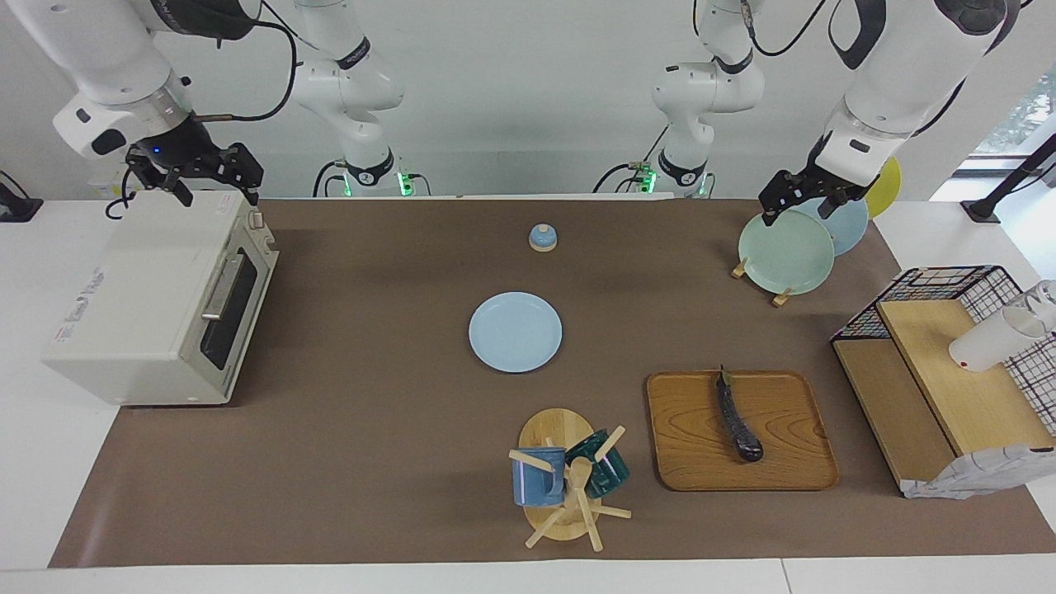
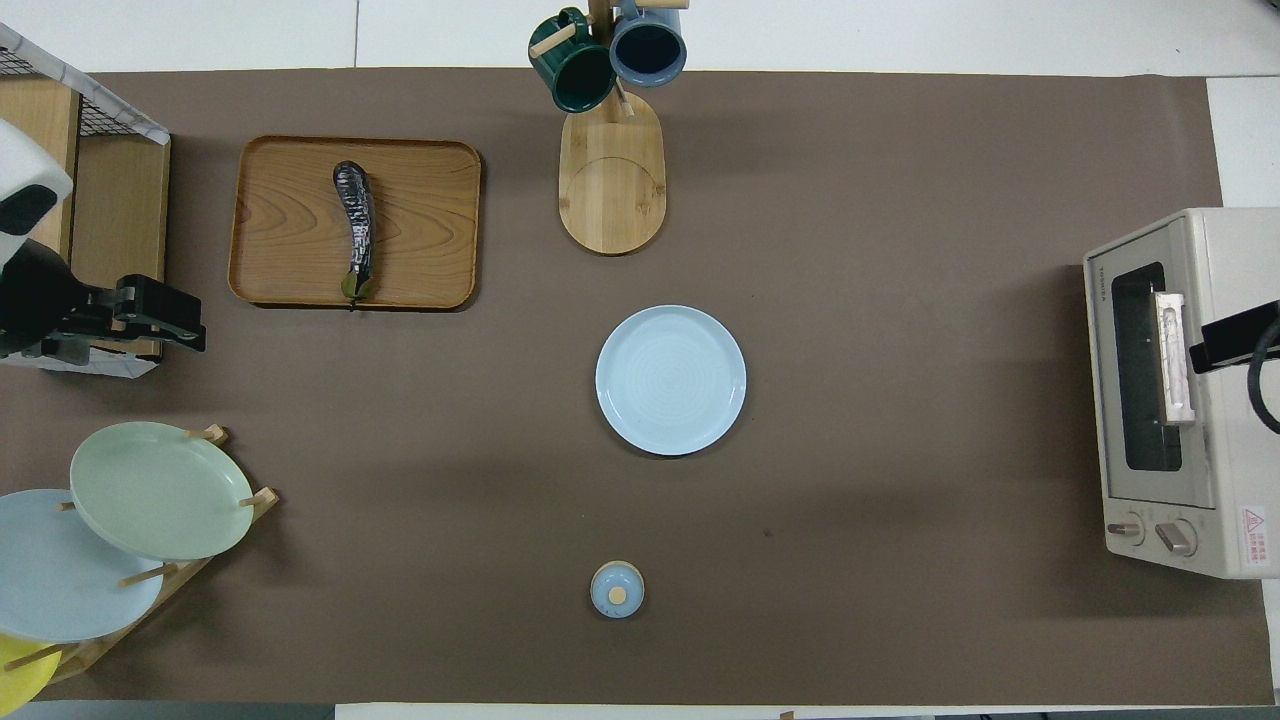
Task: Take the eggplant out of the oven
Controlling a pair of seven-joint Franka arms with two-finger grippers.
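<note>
A brown mat covers my white worktop (image 1: 33, 495), white wall at the frame's top. The eggplant (image 1: 738, 419) lies on the wooden tray (image 1: 685, 445) at lower right, well apart from the closed oven (image 1: 157, 305) at left. My right claw (image 1: 210, 177) hangs released over the oven's top; my left claw (image 1: 804, 196), released too, hovers beside the plate rack (image 1: 780, 295).

Bright even light, soft faint shadows, sharp focus, daylight at one corner
</note>
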